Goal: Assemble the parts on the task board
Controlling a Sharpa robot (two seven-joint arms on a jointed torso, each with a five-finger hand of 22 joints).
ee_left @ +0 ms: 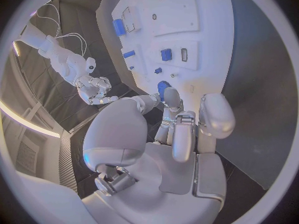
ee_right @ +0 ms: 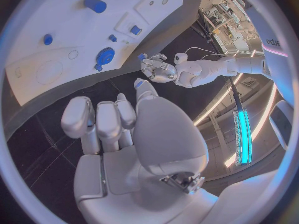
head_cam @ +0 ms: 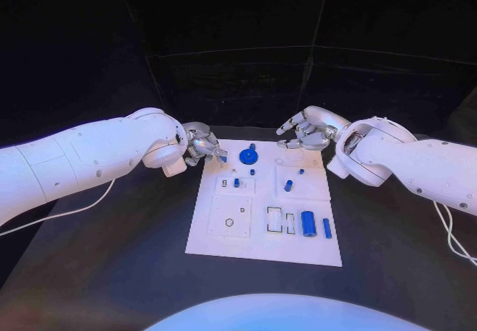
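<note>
Left hand (head_cam: 202, 146): pinching a small blue part (head_cam: 222, 158) at task board (head_cam: 263, 252) edge; right hand (head_cam: 308, 131): empty, fingers loosely curled; part likely rigid, light, slippery: pinch its sides

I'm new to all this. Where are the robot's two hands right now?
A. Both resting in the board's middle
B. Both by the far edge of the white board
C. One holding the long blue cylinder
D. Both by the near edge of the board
B. The head view shows the left hand and right hand at the far corners of the task board.
</note>
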